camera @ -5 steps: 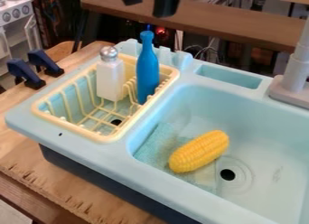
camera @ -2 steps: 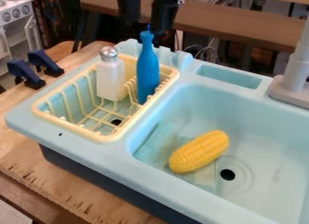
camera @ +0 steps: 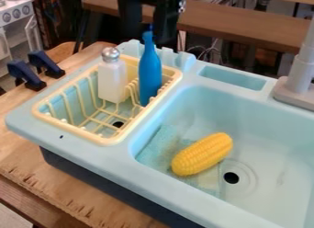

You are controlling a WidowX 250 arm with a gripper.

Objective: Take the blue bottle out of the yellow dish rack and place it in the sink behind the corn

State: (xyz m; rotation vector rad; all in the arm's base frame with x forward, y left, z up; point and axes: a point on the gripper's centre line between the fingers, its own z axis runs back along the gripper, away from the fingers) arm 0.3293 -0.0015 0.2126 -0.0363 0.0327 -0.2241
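The black gripper [camera: 147, 33] hangs at the top of the camera view, open, with its two fingers on either side of the blue bottle's narrow top. The blue bottle [camera: 149, 75] stands upright at the right end of the yellow dish rack [camera: 105, 139]. Beside it on the left, a white shaker [camera: 112, 80] with a silver cap stands upright in the same rack. A yellow corn cob [camera: 202, 154] lies in the sink basin [camera: 257, 121], partly on a light blue cloth [camera: 157, 146].
A grey faucet [camera: 299, 77] rises from the sink's back right corner. Two dark clamps [camera: 36, 68] sit on the wooden table at the left. A brown wooden shelf [camera: 245, 27] runs behind the sink.
The gripper has come down from the top edge, from above the blue bottle to level with its top. The bottle, shaker and corn have stayed where they were.
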